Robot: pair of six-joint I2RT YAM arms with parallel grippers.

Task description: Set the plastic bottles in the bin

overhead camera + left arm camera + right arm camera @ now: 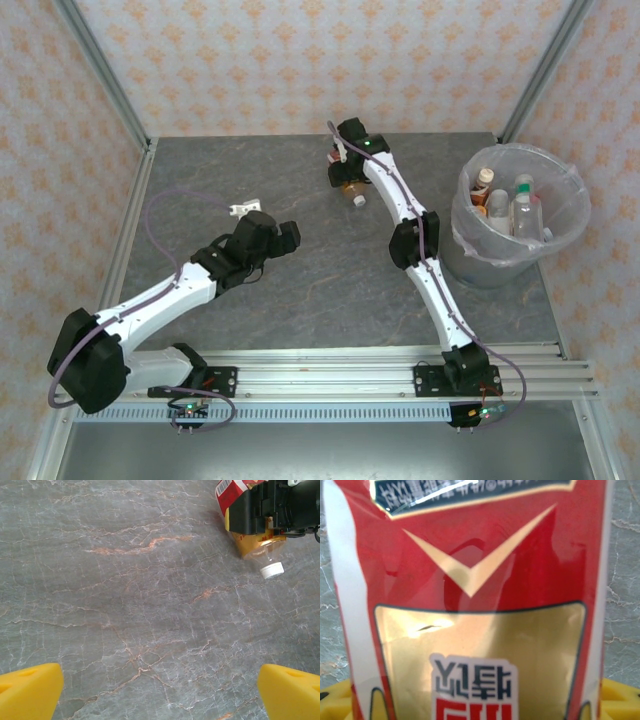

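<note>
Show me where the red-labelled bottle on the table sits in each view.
Top external: red-labelled bottle, far centre, left of the bin.
Left wrist: bottle, upper right, white cap pointing down-right.
Right wrist: bottle, centre, very close.
Shared landmark: grey marbled tabletop.

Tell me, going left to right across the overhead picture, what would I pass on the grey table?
Left arm's black tool, open → small clear plastic bottle with red label and white cap, lying on its side → round translucent whitish plastic bin.
</note>
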